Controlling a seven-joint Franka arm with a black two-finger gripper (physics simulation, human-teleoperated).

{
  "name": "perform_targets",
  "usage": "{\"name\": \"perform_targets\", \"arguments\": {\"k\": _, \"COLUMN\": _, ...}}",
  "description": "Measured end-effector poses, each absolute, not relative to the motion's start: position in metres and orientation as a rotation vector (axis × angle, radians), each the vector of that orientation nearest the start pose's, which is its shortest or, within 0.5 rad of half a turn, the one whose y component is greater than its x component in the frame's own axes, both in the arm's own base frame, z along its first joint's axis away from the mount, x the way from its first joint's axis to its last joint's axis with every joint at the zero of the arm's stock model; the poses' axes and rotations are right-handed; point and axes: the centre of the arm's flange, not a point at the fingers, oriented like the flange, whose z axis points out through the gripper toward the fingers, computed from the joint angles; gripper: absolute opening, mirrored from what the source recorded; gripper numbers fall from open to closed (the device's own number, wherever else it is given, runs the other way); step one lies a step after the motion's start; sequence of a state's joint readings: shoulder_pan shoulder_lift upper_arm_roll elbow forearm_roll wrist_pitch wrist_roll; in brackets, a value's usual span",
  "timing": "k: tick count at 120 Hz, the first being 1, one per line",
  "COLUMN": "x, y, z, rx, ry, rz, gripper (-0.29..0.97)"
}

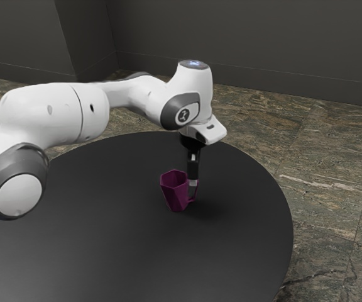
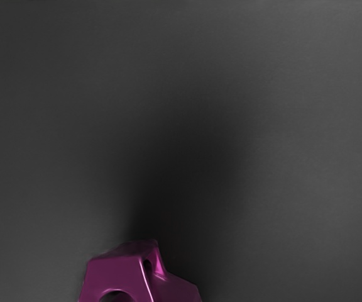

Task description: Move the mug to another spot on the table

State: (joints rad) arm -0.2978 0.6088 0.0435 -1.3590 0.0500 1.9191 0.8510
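A purple faceted mug (image 1: pixel 177 189) stands upright near the middle of the round black table (image 1: pixel 105 251). My black gripper (image 1: pixel 194 181) comes straight down from the white hand onto the mug's side toward the exterior view's right, where the handle is. Its fingers sit close together, at the mug's handle. In the wrist view the mug (image 2: pixel 137 277) shows just under my hand, with its handle hole visible and its shadow spreading across the dark table (image 2: pixel 263 94).
The table's curved edge (image 1: pixel 288 220) lies toward the exterior view's right, with brown stone floor (image 1: pixel 338 189) beyond it. The white arm (image 1: pixel 74 119) spans the table's left part. Dark walls stand behind.
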Motion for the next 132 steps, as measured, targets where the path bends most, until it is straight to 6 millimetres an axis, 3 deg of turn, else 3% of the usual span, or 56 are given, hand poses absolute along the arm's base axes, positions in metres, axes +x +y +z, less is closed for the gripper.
{"name": "perform_targets", "arguments": {"k": 42, "x": 0.718, "y": -0.167, "z": 0.328, "rx": -2.71, "ry": 1.531, "rz": -0.005, "gripper": 0.68}}
{"name": "perform_targets", "arguments": {"k": 66, "x": 0.717, "y": -0.17, "z": 0.309, "rx": -2.754, "ry": 1.493, "rz": 0.013, "gripper": 0.68}}
{"name": "perform_targets", "arguments": {"k": 112, "x": 0.716, "y": -0.163, "z": 0.283, "rx": -2.682, "ry": 1.446, "rz": 0.103, "gripper": 0.68}}
{"name": "perform_targets", "arguments": {"k": 120, "x": 0.716, "y": -0.163, "z": 0.278, "rx": -2.67, "ry": 1.441, "rz": 0.117, "gripper": 0.61}}
{"name": "perform_targets", "arguments": {"k": 132, "x": 0.716, "y": -0.162, "z": 0.276, "rx": -2.642, "ry": 1.44, "rz": 0.131, "gripper": 0.36}}
